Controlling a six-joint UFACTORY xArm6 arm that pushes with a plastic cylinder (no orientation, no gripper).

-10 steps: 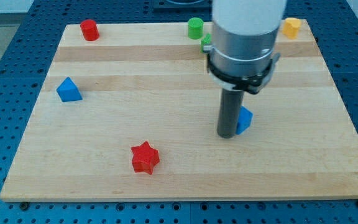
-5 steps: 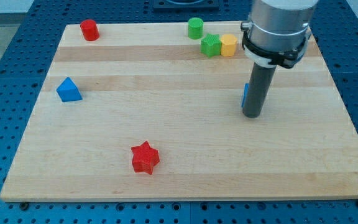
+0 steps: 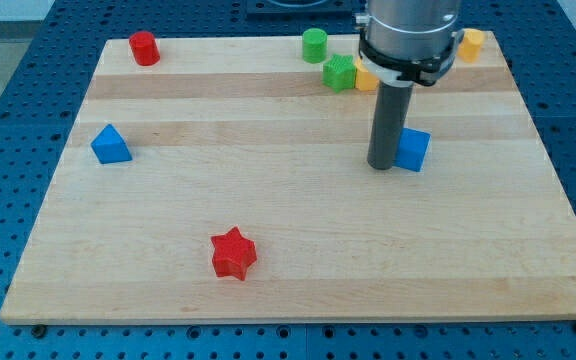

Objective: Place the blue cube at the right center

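The blue cube (image 3: pixel 413 150) sits on the wooden board (image 3: pixel 288 230), right of the middle. My tip (image 3: pixel 383 166) rests on the board right against the cube's left side. The rod rises from there to the arm's grey body at the view's top.
A blue triangular block (image 3: pixel 110 145) lies at the left. A red star (image 3: pixel 233 253) lies at the lower middle. A red cylinder (image 3: pixel 145 48) is at the top left. A green cylinder (image 3: pixel 314 44), a green block (image 3: pixel 339 73) and yellow blocks (image 3: pixel 470 44) lie along the top.
The blue cube has moved up and to the right. My tip went from its left side round to its near side, and now stands at its left side again.
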